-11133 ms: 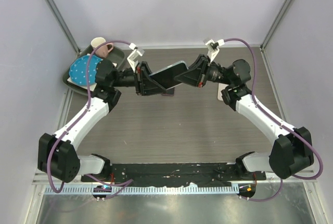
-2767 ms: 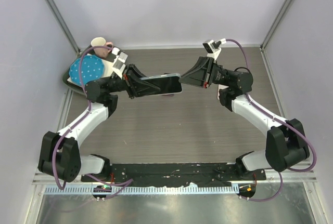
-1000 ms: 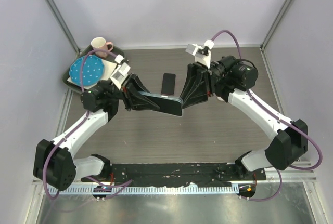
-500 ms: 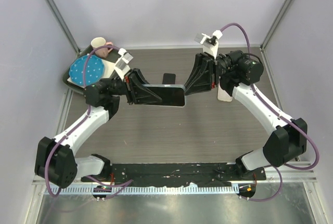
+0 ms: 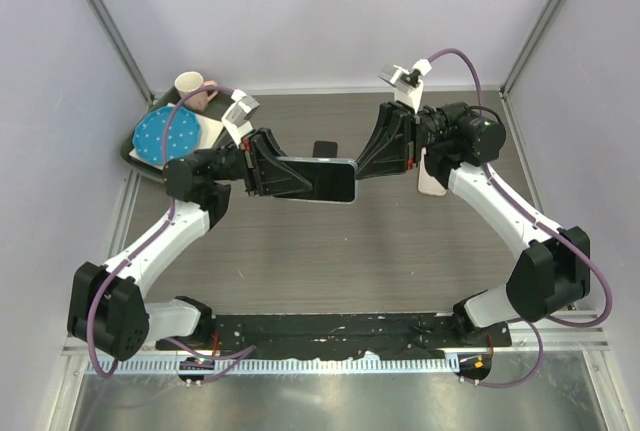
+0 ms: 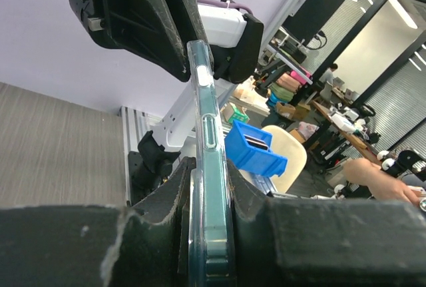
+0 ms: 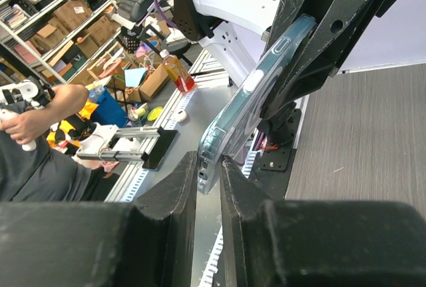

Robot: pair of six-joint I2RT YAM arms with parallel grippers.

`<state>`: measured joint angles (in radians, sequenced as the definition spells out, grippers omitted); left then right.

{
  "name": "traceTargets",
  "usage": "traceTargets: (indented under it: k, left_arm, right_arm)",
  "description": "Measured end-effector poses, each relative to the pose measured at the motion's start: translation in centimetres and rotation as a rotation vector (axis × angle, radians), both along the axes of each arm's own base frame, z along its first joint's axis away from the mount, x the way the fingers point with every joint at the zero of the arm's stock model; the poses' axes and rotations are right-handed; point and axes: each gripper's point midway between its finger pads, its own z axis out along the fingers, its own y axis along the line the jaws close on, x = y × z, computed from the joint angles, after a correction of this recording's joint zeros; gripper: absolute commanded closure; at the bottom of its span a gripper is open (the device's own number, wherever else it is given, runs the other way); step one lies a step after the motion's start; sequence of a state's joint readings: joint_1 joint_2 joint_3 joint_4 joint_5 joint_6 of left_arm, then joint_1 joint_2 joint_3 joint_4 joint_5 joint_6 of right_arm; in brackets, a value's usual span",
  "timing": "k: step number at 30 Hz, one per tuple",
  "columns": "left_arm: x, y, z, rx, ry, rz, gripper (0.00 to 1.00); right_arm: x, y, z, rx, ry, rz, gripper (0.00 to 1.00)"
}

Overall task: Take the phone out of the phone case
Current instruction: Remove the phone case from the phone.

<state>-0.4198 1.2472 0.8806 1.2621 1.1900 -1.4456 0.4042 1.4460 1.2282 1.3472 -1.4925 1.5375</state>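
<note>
Right end effector (image 5: 359, 168) closed onto cased phone (image 5: 325, 180) end.

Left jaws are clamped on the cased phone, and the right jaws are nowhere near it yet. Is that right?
Not quite. The right gripper is on it too: the right wrist view shows its jaws closed on a corner of the cased phone. The left gripper is clamped on the other end, as you said.

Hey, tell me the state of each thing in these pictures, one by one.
Left tool: shut on case.
Right tool: shut on case's other end.
Case: held aloft between both tools.
Phone: inside the case, not out yet.
Cup: upright.
</note>
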Motion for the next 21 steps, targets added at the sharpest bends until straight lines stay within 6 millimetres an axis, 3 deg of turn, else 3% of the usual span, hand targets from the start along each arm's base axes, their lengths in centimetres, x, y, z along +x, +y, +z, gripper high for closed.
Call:
traceTargets:
  k: [6, 11, 16, 21]
  left_arm:
    - [0.4, -0.1, -0.1, 0.001, 0.037, 0.002, 1.00]
    - [1.1, -0.4, 0.3, -0.027, 0.043, 0.035, 1.00]
    - [2.0, -0.5, -0.4, -0.058, -0.011, 0.092, 1.00]
    - [3.3, -0.7, -1.8, -0.057, -0.085, 0.161, 1.00]
  right_arm:
    - [0.6, -0.2, -0.1, 0.017, 0.002, -0.025, 0.99]
    - [1.8, -0.4, 0.7, 0.030, 0.027, -0.061, 0.78]
    - [2.3, -0.4, 1.1, 0.072, 0.070, -0.096, 0.70]
    - [3.9, -0.1, 0.5, 0.173, 0.059, -0.240, 0.64]
